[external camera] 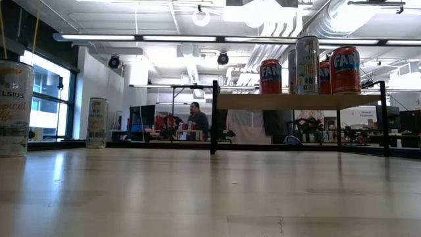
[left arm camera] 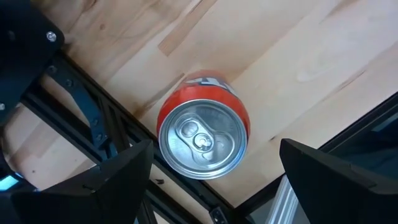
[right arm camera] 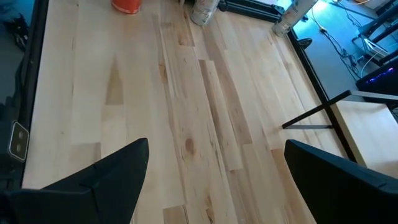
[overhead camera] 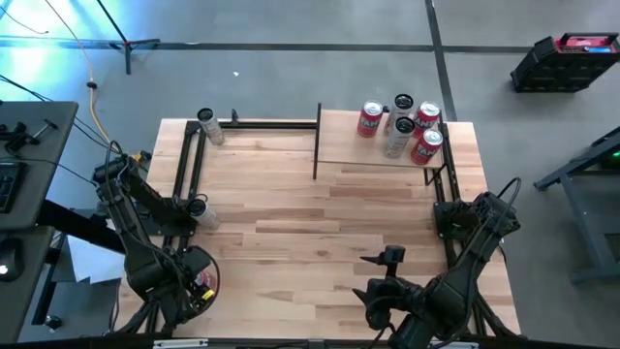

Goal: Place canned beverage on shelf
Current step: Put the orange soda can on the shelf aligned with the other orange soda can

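Red aluminium, with a silver top and pull tab, the round beverage can (left arm camera: 203, 138) stands upright at the planked wooden tabletop's (overhead camera: 320, 233) near left corner, right by the black frame rail. The left gripper (left arm camera: 211, 171) hangs directly above it, jaws spread wide on either side of the can without touching it. The pale wood shelf board on thin black uprights (overhead camera: 387, 145) sits at the far right corner of the tabletop, well apart from that can; it already carries three red cans (overhead camera: 370, 120) and two taller silver cans (overhead camera: 396, 137), bunched together toward its right end. Two more tall pale cans stand along the tabletop's left edge, one at the far left corner (overhead camera: 210, 126) and one midway down (overhead camera: 201, 211). The right gripper (right arm camera: 214, 171) waits over the near right part of the tabletop, jaws spread and empty.
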Controlling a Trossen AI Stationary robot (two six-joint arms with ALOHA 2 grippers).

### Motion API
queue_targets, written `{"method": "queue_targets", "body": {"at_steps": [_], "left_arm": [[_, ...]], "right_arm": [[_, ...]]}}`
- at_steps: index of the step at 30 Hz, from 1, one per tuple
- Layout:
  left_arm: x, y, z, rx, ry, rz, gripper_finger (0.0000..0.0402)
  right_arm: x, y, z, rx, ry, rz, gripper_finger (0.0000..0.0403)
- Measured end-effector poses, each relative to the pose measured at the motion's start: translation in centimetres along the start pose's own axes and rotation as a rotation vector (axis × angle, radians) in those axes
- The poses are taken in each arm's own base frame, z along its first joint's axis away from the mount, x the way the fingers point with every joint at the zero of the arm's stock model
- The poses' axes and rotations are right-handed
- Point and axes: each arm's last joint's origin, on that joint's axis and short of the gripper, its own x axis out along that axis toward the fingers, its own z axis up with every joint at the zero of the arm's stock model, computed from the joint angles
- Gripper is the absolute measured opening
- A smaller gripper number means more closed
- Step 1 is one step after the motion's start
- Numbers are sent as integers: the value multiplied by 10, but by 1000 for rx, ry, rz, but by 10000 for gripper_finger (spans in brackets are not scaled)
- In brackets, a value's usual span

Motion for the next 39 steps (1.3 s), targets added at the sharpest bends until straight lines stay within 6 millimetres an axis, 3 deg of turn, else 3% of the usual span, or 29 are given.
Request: {"method": "queue_targets", "body": {"at_steps": [10,16,34,39], "left_arm": [[0,1,0,-21,-11,5,339],[15,3,-1,-27,29,42,339],[16,-2,-2,-54,8,-22,339],[29,1,-4,-81,46,4,339]], "right_arm": [[0,1,0,6,6,12,362],[0,1,0,6,13,19,362],[0,1,0,8,19,27,362],[0,2,0,12,17,30,362]]}}
